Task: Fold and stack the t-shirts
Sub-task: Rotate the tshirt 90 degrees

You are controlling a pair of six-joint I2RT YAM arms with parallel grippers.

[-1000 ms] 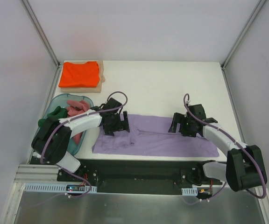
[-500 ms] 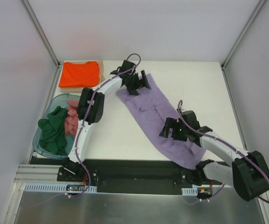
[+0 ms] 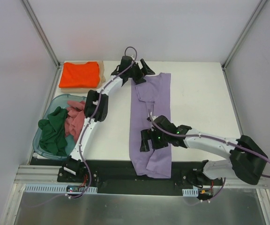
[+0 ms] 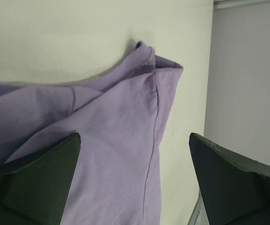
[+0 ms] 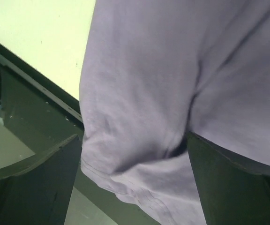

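From my seat I see the lavender t-shirt (image 3: 150,101) lying in one long strip down the middle of the worktop (image 3: 196,93). Its far end is close to the back edge and its near end spills past the front edge onto the black rail (image 3: 111,171). The cloth is rumpled, with a sleeve folded in near the far end.

The left pincer (image 3: 142,74) is stretched out to that far end. On its wrist feed the fingers (image 4: 41,178) stand wide apart and released, with a shirt corner lying flat on the worktop between them. The right pincer (image 3: 146,140) reaches across over the near half of the shirt. It is also released, with its fingers spread either side of a drooping fold (nothing pinched that I can make out).

The orange t-shirt (image 3: 79,74) sits folded on the tan board (image 3: 101,70) at the far left corner. The dark green t-shirt (image 3: 53,131) and the pink t-shirt (image 3: 75,121) are heaped in the teal tub (image 3: 55,99) at the left edge.
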